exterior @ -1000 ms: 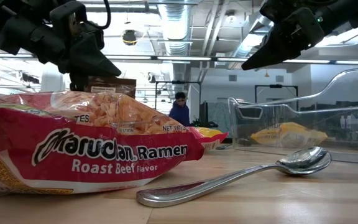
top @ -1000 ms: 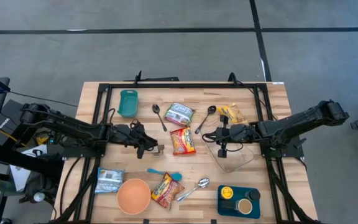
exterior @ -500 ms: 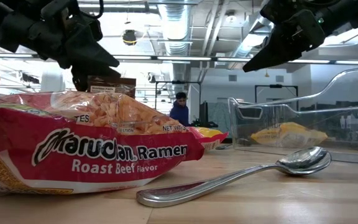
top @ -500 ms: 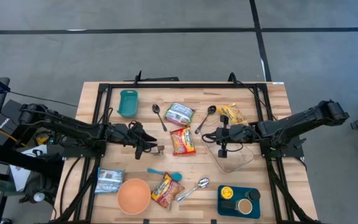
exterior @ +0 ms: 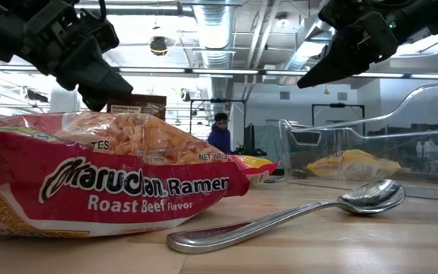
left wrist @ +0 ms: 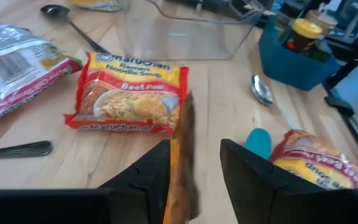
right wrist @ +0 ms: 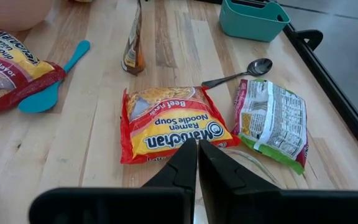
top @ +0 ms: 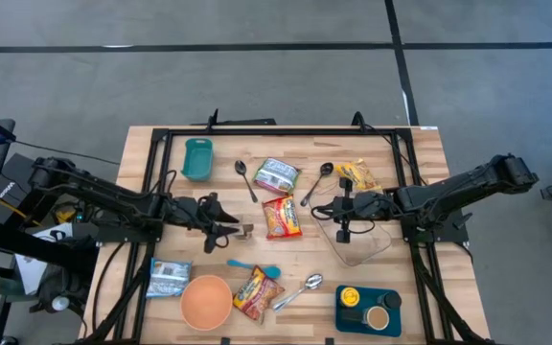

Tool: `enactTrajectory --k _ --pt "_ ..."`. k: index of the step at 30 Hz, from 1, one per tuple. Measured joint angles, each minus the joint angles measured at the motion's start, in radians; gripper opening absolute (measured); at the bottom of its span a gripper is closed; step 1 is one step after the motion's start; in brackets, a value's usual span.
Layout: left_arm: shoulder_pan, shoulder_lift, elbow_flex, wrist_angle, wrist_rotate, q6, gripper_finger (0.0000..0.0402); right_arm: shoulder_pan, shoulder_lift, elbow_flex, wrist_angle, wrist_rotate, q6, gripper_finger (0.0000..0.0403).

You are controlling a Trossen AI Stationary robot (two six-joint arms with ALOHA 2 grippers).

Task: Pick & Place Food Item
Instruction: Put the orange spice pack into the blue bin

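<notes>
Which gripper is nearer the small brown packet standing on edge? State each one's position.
Left. The left gripper sits right beside the small brown packet, its fingers apart. The right gripper, shut, hangs well across the table, beyond the ramen pack.

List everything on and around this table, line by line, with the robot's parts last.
ramen packets: two, red-orange; one mid-table, one at the front beside the bowl
brown sachet: one, brown; standing left of the central ramen
silver-green packet: one; far centre
yellow packet: one; far right
silver packet: one; front left
spoons: three, metal; two far, one front
spatula: one, blue; front centre
bowl: one, peach; front
bin: one, teal; far left
clear container: one; right of centre
tray: one, dark teal, holding a yellow-lidded bottle and a cup; front right
person: one; in the room behind
left gripper: open, next to the sachet
right gripper: shut, by the clear container
</notes>
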Motion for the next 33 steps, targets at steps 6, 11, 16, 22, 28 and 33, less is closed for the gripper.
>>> enactTrajectory --k 6,11,16,22,28,33 --pt "0.0 0.0 0.0 -0.022 -0.017 -0.002 0.0135 0.0 0.0 0.0 0.0 0.0 0.002 0.001" --pt "0.0 0.013 0.0 -0.019 -0.017 -0.002 0.0135 0.0 0.0 0.0 0.0 0.0 0.002 0.001" --pt "0.0 0.068 0.0 -0.021 -0.017 -0.028 0.0135 0.0 0.0 0.0 0.0 0.0 0.001 0.001" --pt "0.0 0.128 0.0 0.044 -0.017 -0.033 0.0135 0.0 0.0 0.0 0.0 0.0 -0.001 0.001" --pt "0.0 0.193 0.0 0.058 -0.017 -0.037 0.0135 0.0 0.0 0.0 0.0 0.0 -0.001 0.001" --pt "0.0 0.214 0.0 0.058 -0.017 -0.055 0.0135 0.0 0.0 0.0 -0.002 0.0 -0.001 0.001"
